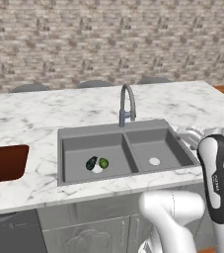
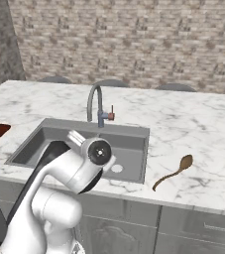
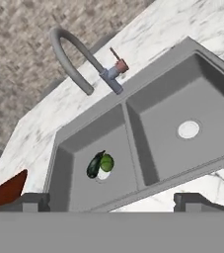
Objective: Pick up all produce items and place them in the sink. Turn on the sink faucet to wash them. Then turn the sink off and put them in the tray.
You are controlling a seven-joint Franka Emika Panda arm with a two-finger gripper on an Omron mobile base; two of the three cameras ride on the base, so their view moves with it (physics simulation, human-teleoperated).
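Fingers (image 3: pixel 111 201) spread wide apart, gripping nothing, poised high above the sink's (image 1: pixel 66 136) near rim.

Marble worktop (image 1: pixel 29 118) broad and bare behind the basins, wooden spoon to their right; tray (image 1: pixel 2 163) well apart at the left edge. Faucet (image 1: pixel 127 105) arching over the divider. White arm folded low before the right basin. Dark oblong (image 1: pixel 91 163) and green ball (image 1: pixel 104 162) touching, lying on the left drain.

Dark oblong vegetable (image 1: pixel 91 163) and green ball (image 1: pixel 104 162) touching over left basin drain of sink (image 1: pixel 148 129); tray (image 1: pixel 5 162) far left on my table (image 1: pixel 34 118).
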